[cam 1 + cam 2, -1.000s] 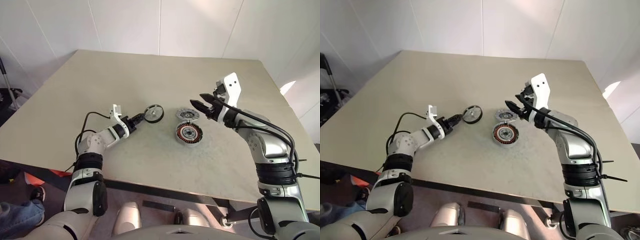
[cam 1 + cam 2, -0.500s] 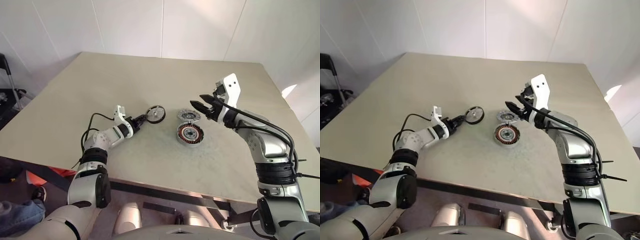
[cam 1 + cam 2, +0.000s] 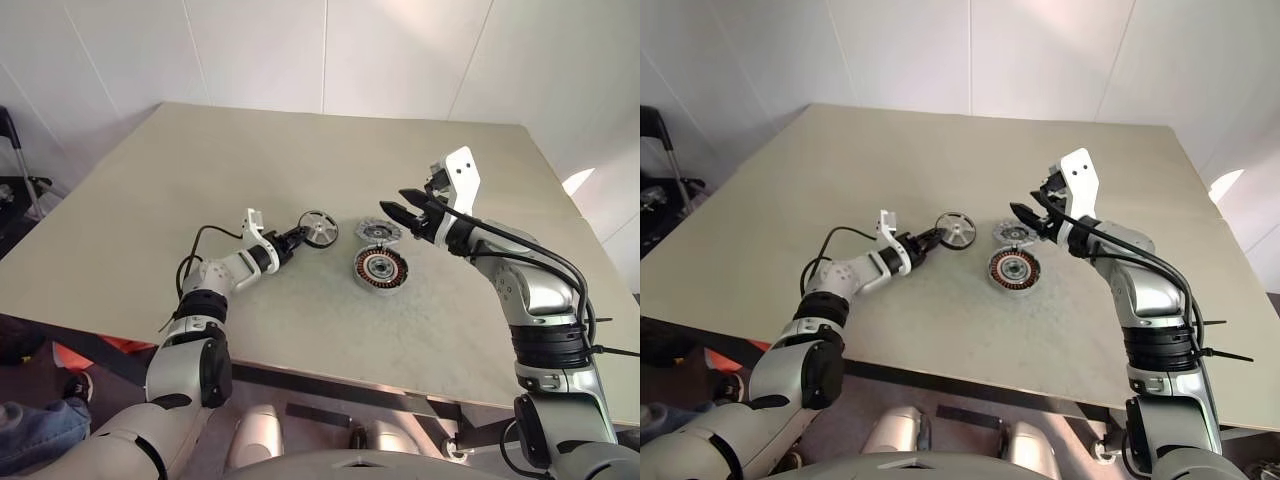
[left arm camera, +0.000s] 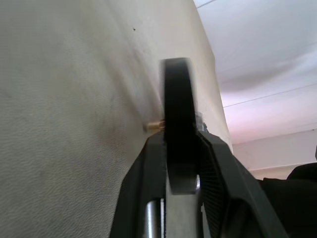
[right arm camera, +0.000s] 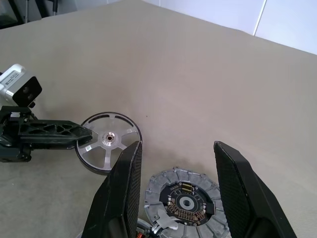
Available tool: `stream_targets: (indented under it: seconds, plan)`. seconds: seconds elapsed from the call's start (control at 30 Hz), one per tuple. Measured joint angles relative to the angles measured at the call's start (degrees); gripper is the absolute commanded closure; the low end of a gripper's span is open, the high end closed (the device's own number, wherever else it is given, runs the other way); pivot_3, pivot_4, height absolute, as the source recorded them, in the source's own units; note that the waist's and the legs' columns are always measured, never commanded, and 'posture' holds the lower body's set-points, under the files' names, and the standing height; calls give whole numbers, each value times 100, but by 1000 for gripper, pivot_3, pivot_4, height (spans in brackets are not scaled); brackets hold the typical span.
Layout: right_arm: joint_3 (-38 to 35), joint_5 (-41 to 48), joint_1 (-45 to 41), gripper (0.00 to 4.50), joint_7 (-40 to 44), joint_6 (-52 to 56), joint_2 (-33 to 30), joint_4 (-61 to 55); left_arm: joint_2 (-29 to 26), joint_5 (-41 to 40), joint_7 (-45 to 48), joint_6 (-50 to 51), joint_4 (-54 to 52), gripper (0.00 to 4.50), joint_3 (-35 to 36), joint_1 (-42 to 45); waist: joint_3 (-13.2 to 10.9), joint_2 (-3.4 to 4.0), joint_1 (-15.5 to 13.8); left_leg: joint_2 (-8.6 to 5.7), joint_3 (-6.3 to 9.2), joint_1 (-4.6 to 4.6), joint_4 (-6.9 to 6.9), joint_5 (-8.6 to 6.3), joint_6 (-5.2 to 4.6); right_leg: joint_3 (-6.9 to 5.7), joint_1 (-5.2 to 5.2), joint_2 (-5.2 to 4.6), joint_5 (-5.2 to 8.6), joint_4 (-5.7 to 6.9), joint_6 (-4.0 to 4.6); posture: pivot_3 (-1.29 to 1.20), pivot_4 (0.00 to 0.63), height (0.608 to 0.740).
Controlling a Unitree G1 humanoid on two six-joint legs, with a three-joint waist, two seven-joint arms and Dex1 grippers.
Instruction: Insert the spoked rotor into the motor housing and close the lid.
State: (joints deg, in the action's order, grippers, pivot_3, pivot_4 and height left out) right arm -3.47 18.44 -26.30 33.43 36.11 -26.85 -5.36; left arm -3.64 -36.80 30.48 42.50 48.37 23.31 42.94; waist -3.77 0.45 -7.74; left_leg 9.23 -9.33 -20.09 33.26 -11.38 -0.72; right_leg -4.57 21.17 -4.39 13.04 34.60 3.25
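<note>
At centre frame on the table [image 3: 200, 160], the left gripper [image 3: 297, 237] pinches the rim of the spoked rotor [image 3: 318, 229], holding it roughly flat. Right of it the lid [image 3: 377, 233] touches the motor housing [image 3: 379, 268], whose copper windings lie exposed. The right gripper [image 3: 392, 208] hovers spread above the lid.

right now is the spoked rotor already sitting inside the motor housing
No, the spoked rotor is clamped in the left gripper, apart from the motor housing.
</note>
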Motion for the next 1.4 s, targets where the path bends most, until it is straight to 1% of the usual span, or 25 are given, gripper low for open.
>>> stream_targets:
  seconds: [0.13, 0.2, 0.3, 0.43, 0.5, 0.57, 0.63, 0.73, 0.83, 0.9, 1.03, 1.23, 1.4]
  plan:
    - [-7, -26, -3, 1921, -18, -11, -5, 18, -35, -20, 98, 64, -21, 4091, 10, -24, 0, -1, 12, 1, 0, -2, 0, 1, 1, 0, 2, 0, 2, 1, -4, 0, 0, 740]
    - [-19, -38, -15, 1921, -51, -32, -31, 74, -42, -23, 118, 74, -21, 4091, 13, -24, 0, -1, 13, 0, 0, -5, 0, 0, 0, 0, 3, 0, -12, 0, 21, 0, 0, 740]
    - [-39, -58, -43, 1921, -78, -75, -82, 158, -42, -108, 140, 169, -98, 4091, 82, -60, -1, -1, 15, 0, 0, -12, -2, 0, -1, 0, 10, 0, -15, -1, 27, 0, 0, 740]
    - [-99, -129, -82, 1921, -180, -113, -225, 345, -20, -640, 273, 573, -428, 4091, 438, -123, -4, -5, 22, 0, 0, -33, 0, 0, 0, -1, 28, 0, -17, 0, 30, 0, 0, 740]
    - [-72, -407, -138, 1921, -372, -150, -438, 639, 23, -1137, 328, 1104, -720, 4091, 667, -121, -4, -5, 15, -1, 0, -41, 4, 1, 2, -1, 35, -1, -18, 1, 32, 0, 0, 740]
    - [-56, -767, -178, 1921, -628, -155, -671, 1049, 47, -1399, 379, 1528, -894, 4091, 684, -112, -4, -5, 2, -6, -1, -44, 6, 1, 1, -1, 34, -3, -18, -1, 32, 0, 0, 740]
    - [-42, -1020, -193, 1921, -823, -167, -786, 1367, 136, -1474, 349, 1806, -885, 4091, 659, -88, -4, -6, 7, -7, -2, -45, 6, 1, 1, 0, 35, -3, -17, -4, 31, 0, 0, 740]
    - [-33, -1257, -218, 1921, -1042, -172, -820, 1656, 378, -1392, 240, 2050, -767, 4091, 386, -18, -6, -8, 18, -7, -1, -54, 6, 2, -6, 0, 44, -3, -17, -5, 30, 0, 0, 740]
    - [-66, -1461, -391, 1921, -1417, -142, -838, 1989, 650, -1178, 199, 2052, -488, 4091, 43, 110, -6, -8, 24, -7, -1, -74, 7, 11, -19, -1, 67, -3, -18, -3, 30, 0, 0, 740]
    - [-166, -1528, -420, 1921, -1562, -124, -906, 2099, 716, -1075, 207, 2048, -341, 4091, -76, 150, -6, -8, 24, -8, -1, -88, 6, 11, -19, 0, 83, -2, -18, 0, 29, 0, 0, 740]
    - [-371, -1573, -380, 1921, -1631, -62, -1027, 2084, 720, -855, 243, 2041, -83, 4091, -240, 181, -6, -7, 43, -6, 0, -105, 7, 9, -26, -1, 102, 0, -18, 6, 28, 0, 0, 740]
    - [-388, -1572, -151, 1921, -1637, 62, -980, 1825, 728, -643, 295, 1937, 121, 4091, -361, 261, -5, -6, 37, -8, 0, -101, 16, 4, -34, 0, 95, -2, -18, 6, 28, 0, 0, 740]
    - [-389, -1572, -145, 1921, -1639, 78, -971, 1777, 741, -545, 382, 1920, 193, 4091, -382, 293, -4, -6, 35, -8, 0, -92, 19, 5, -33, 0, 88, -2, -18, 9, 29, 0, 0, 740]
